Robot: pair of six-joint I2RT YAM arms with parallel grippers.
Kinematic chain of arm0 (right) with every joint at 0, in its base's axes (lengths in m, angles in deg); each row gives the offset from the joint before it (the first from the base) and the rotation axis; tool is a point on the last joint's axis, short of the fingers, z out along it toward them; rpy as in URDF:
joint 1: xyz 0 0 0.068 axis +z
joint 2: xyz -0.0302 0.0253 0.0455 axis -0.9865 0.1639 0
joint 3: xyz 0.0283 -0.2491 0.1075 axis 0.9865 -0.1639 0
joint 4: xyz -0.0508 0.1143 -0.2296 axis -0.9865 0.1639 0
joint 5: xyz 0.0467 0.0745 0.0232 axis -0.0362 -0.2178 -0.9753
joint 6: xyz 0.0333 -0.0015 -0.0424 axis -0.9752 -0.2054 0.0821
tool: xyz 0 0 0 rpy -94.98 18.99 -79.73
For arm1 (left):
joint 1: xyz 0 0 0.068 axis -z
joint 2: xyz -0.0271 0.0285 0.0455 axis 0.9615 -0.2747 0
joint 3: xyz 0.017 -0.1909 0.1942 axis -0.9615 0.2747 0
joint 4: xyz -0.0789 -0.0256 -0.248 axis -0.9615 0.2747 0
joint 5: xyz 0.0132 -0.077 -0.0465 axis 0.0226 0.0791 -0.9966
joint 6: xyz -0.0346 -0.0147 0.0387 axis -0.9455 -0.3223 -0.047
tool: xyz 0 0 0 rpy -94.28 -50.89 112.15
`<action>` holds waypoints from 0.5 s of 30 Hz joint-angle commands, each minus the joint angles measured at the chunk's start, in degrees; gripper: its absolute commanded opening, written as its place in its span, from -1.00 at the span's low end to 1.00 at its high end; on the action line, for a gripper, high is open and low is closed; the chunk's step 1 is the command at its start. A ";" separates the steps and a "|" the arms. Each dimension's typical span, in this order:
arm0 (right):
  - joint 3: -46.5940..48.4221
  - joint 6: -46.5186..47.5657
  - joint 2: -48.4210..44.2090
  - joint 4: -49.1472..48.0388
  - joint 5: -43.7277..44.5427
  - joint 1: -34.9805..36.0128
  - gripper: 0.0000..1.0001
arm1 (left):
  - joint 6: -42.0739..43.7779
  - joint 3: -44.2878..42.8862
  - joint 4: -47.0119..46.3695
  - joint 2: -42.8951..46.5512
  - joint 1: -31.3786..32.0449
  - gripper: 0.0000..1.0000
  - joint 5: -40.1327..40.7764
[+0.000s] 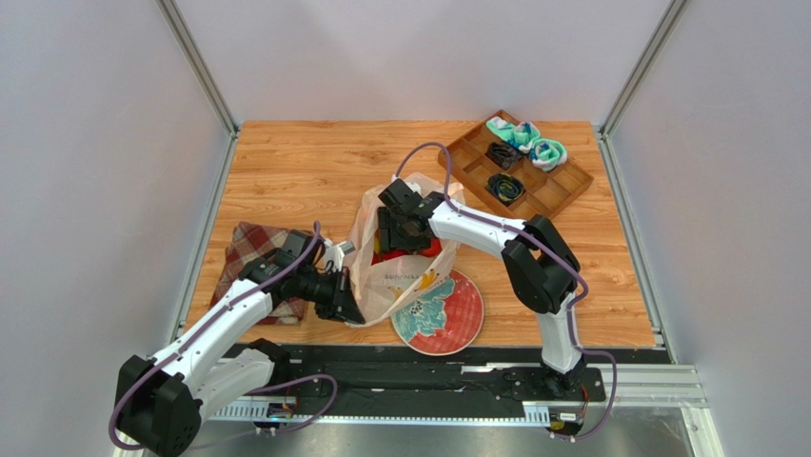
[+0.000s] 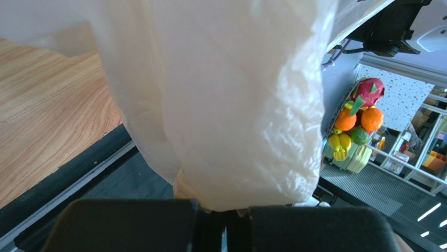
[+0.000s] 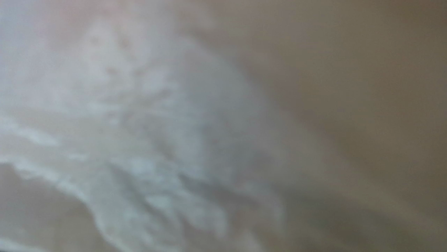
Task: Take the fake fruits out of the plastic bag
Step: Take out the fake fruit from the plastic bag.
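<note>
The plastic bag (image 1: 405,271) stands open in the middle of the table, and its lower side lies over the plate's edge. Something red (image 1: 425,249), one of the fake fruits, shows inside its mouth, with a yellow one beside it. My left gripper (image 1: 348,303) is shut on the bag's lower left edge. In the left wrist view the bag (image 2: 236,100) fills the middle of the frame above the closed fingers (image 2: 131,226). My right gripper (image 1: 392,233) reaches into the bag's mouth from the right, its fingers hidden. The right wrist view shows only blurred plastic (image 3: 157,157).
A teal-and-red painted plate (image 1: 447,324) lies at the front, partly under the bag. A red plaid cloth (image 1: 249,249) lies at the left under my left arm. A wooden compartment tray (image 1: 562,186) with small items sits at the back right. The table's front edge (image 2: 63,178) is close.
</note>
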 commanded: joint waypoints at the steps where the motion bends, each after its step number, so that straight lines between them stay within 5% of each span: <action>1: 4.84 -3.22 0.23 0.69 1.58 -1.28 0.51 | 0.07 0.02 -0.86 0.01 -0.23 -1.00 -2.27; 8: 10.65 -1.82 2.95 -0.19 1.84 -2.77 0.52 | -0.02 0.20 -1.38 -0.96 -0.05 -1.00 -2.63; 12: 9.08 -1.20 3.92 -0.81 -0.96 -3.04 0.15 | 0.24 -0.24 -1.38 -0.96 -0.31 -1.00 -2.19; 15: 6.10 -1.37 3.04 -1.07 -3.07 -2.78 0.15 | 0.59 -0.94 -1.47 -1.13 -1.71 -1.00 -1.49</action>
